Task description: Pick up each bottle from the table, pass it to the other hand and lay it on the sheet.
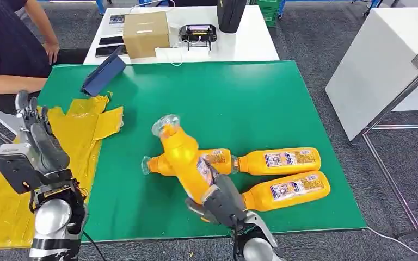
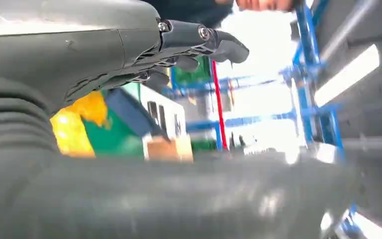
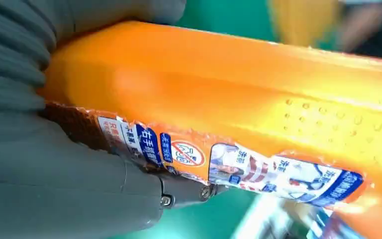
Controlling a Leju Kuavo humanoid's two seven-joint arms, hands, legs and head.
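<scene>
Progress: early, judging by the layout. No bottle lies on the yellow sheet (image 1: 81, 136) yet, so you've got all four left to deliver.

Nearest you, right hand (image 1: 223, 202) has its fingers (image 3: 186, 191) wrapped round the base end of the lifted bottle (image 1: 182, 157), which tilts up w/ its clear cap pointing far-left, above the green surface (image 1: 239, 103). Handover not yet done.

Left hand (image 1: 35, 141) is raised at near left over the sheet, fingers apart, holding nothing. Looks ready to receive.

Three more bottles lie on their sides on the surface: near-right bottle (image 1: 294, 189) just beside the right hand, far-right bottle (image 1: 280, 161) behind it, and middle bottle (image 1: 217, 160) partly hidden under the lifted one.

Contents: can't be seen, all four are opaque orange plastic, caps on. Raised moulded dots visible on the held one in the right wrist view.

Far left: a person's arm (image 1: 11, 81) near the surface edge.
</scene>
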